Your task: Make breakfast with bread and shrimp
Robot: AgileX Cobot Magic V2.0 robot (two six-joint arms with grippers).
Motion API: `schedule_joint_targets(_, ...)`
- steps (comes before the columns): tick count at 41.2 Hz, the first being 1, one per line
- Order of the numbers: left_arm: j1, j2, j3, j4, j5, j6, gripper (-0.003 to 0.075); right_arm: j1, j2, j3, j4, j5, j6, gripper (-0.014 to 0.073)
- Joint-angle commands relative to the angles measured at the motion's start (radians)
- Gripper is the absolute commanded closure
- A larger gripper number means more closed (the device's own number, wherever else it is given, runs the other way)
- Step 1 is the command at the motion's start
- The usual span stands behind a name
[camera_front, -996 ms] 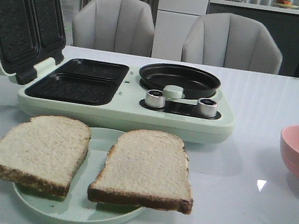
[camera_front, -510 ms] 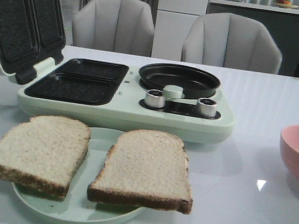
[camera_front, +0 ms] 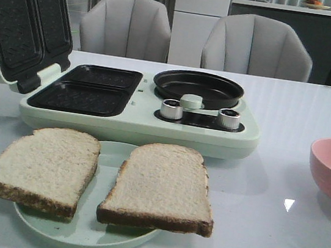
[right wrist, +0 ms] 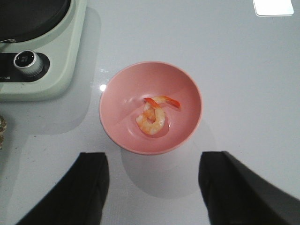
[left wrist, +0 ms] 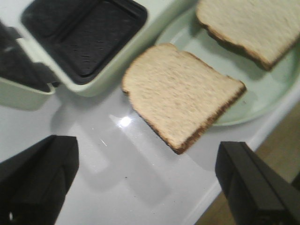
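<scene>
Two pale white bread slices with dark brown crusts (camera_front: 159, 188) lying flat, side by side, on a round pale green plate (camera_front: 85, 236) just in front of the open mint-green breakfast maker (camera_front: 135, 123), whose black grill wells (camera_front: 87, 88) and round black pan (camera_front: 198, 87) sit bare. Two small curled orange-pink shrimp (right wrist: 152, 116) resting in a pink bowl (right wrist: 117, 93) off to the right on the glossy white table (camera_front: 273, 238). Left gripper (left wrist: 145, 183) spread wide above the nearer slice and right gripper (right wrist: 152, 187) spread wide over the bowl, neither holding anything, so seemingly nothing done yet: bread and shrimp both left to move onto the cooker.
</scene>
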Motion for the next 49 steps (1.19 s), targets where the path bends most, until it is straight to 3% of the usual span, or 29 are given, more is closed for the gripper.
schedule_joint_targets(1, -0.107, 0.070, -0.011, 0.167, -0.047, -0.106, 0.0085, -0.004, 0.001, -0.033, -0.006, -0.074, -0.002, 0.0066)
schedule_joint_targets(9, -0.297, 0.255, -0.010, 0.689, 0.096, -0.559, 0.0126, -0.004, 0.001, -0.033, -0.006, -0.074, -0.002, 0.0066)
schedule_joint_targets(14, -0.340, 0.371, -0.010, 0.829, 0.096, -0.610, 0.0141, -0.004, 0.001, -0.033, -0.006, -0.074, -0.002, 0.0066)
schedule_joint_targets(26, -0.343, 0.568, -0.010, 0.945, 0.097, -0.645, 0.0141, -0.004, 0.001, -0.033, -0.006, -0.074, -0.002, 0.0066)
schedule_joint_targets(36, -0.343, 0.659, -0.010, 1.120, 0.125, -0.851, 0.0148, -0.004, 0.001, -0.033, -0.006, -0.074, -0.002, 0.0066)
schedule_joint_targets(49, -0.343, 0.686, -0.010, 1.147, 0.136, -0.868, 0.0374, -0.004, 0.001, -0.033, -0.006, -0.074, -0.002, 0.0066)
